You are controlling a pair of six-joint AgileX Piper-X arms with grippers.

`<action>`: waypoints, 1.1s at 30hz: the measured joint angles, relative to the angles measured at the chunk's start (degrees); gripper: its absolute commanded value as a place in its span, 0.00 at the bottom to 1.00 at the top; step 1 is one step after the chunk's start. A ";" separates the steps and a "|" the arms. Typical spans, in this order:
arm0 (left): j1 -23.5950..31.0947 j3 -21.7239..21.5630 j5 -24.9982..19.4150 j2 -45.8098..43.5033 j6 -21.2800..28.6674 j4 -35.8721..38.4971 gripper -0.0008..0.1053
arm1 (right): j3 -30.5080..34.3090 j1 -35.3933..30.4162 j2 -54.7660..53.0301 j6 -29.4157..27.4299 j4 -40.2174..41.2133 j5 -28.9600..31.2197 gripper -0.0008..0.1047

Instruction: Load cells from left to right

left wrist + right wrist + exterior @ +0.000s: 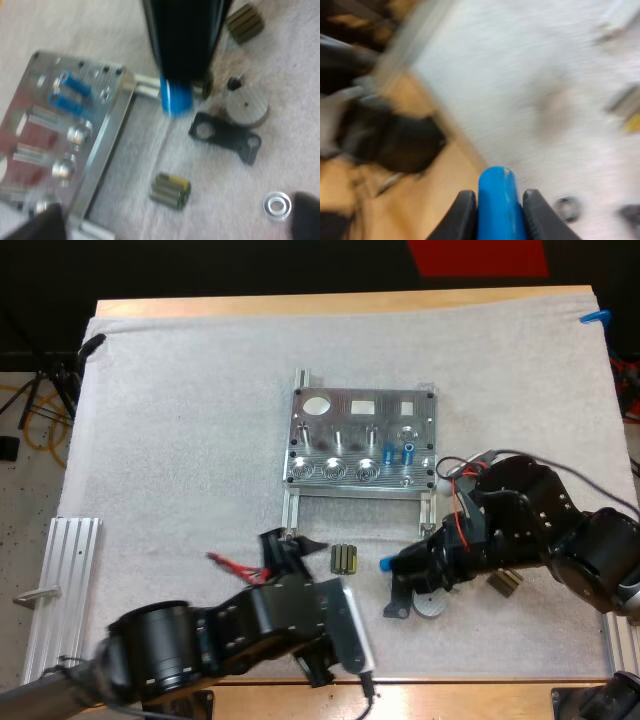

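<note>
Held blue cylinder [499,210]: one, clamped from both sides in the right jaws, well above the white mat [180,440], just in front of the near right corner of the metal fixture [340,405] and over the black bracket [225,137].
Seated blue cylinders [388,452]: two, side by side toward the fixture's right end.
Left jaws: open, fingers apart and touching nothing, near the fixture's near left leg.
Ribbed dark blocks: three; one [344,559] on the mat between the two sets of jaws, the other [502,582] two by the right arm.
Black bracket: one, flat on the mat.
Round metal disc [432,606]: one, just beside the bracket.
Silver ring [278,206]: one, near the left jaws.
Aluminium rail [65,590]: one, on the counter [330,302] at the mat's near left edge.
Room: the fixture sits mid-mat, well apart from every edge. Bare mat lies to its left and beyond it. The loose parts crowd the near side between the arms
</note>
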 measured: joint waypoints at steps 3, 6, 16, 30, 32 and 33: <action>0.00 0.00 -0.19 -3.50 -4.36 1.17 0.93 | -0.73 0.00 0.50 -0.40 0.19 5.90 0.01; 0.00 0.00 -0.19 -6.62 -8.50 1.16 0.93 | -2.85 0.00 2.58 -0.56 0.87 11.62 0.01; 0.00 3.88 -3.89 -13.19 -14.64 1.16 0.93 | -16.47 -0.89 19.27 -8.36 8.64 27.66 0.01; 0.00 7.40 -3.92 -14.92 -15.10 -4.66 0.93 | -26.18 -11.07 35.40 -25.65 13.95 31.58 0.01; 0.00 7.40 -3.92 -14.92 -15.10 -5.48 0.93 | -26.18 -11.04 36.64 -30.24 13.79 31.61 0.01; 0.00 7.40 -3.92 -14.92 -15.10 -5.61 0.93 | -26.18 -11.04 37.50 -32.85 13.28 31.61 0.01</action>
